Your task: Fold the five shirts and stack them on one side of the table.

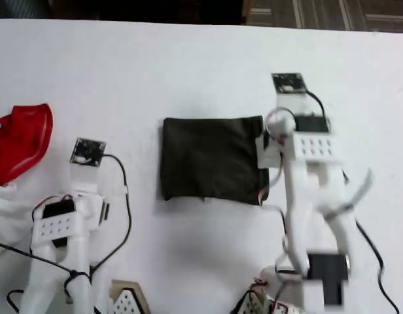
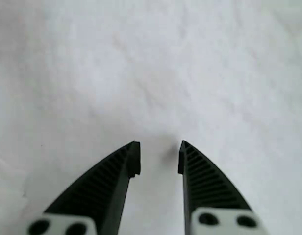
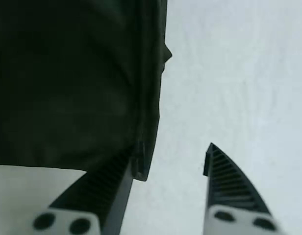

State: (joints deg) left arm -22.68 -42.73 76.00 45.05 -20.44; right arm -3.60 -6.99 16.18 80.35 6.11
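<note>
My left gripper [image 2: 159,157] hangs released, its jaws parted over a bare patch of the white worktop [image 1: 188,65] on the near left side. My right gripper [image 3: 173,164] is also spread wide and grasps nothing: one finger [image 3: 109,188] sits right at the edge of the folded dark shirt [image 1: 211,160], the other over bare worktop just beside it. That shirt lies flat as a neat rectangle at the middle of the worktop. A crumpled red shirt [image 1: 21,140] lies at the far left edge, with a white garment [image 1: 5,222] bunched below it.
</note>
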